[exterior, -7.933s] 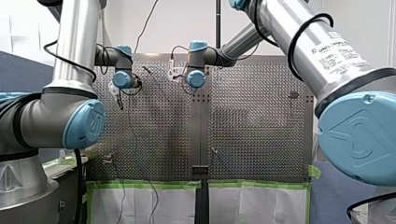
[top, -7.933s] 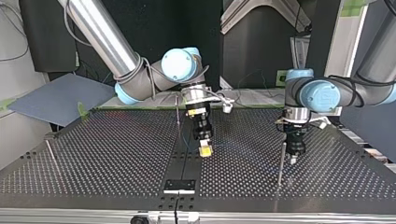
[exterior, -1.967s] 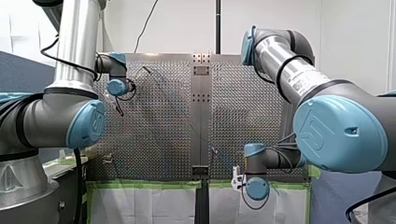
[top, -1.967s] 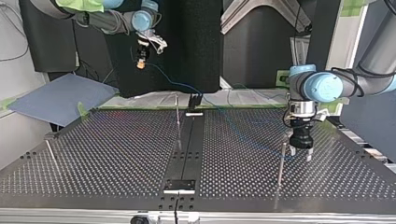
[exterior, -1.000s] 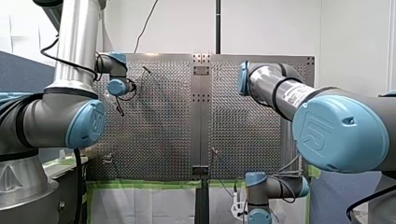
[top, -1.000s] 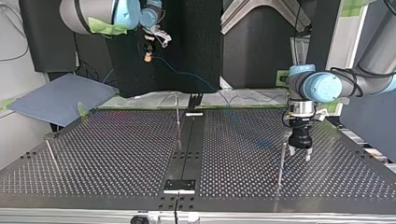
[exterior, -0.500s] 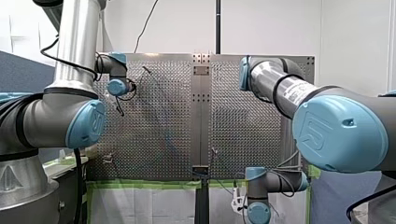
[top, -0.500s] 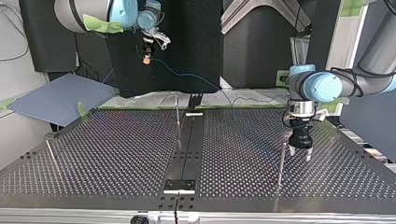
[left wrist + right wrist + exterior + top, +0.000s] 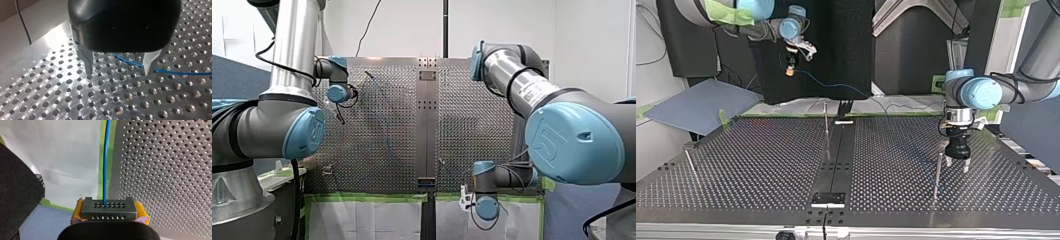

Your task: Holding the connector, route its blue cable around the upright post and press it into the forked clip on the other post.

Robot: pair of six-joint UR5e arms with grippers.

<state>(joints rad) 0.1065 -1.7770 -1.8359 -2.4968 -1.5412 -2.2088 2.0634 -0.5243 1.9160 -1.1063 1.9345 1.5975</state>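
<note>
Right hand (image 9: 790, 71), top view's left, raised beyond perforated metal desk's back edge, yellow pads (image 9: 141, 209) pinching black multi-hole connector block (image 9: 109, 209). Risk: thin blue cable (image 9: 106, 157) hangs slack from it, could snag on or skip slim upright metal post (image 9: 826, 125) mid-desk. Left hand (image 9: 118, 73), view's right, spread, empty, just above desk; cable crosses desk just behind one fingertip (image 9: 148, 70), touching or not can't tell.

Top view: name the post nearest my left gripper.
The post at the view's right, close beside my left gripper; the middle post and the post at the left edge stand far from it.
</note>
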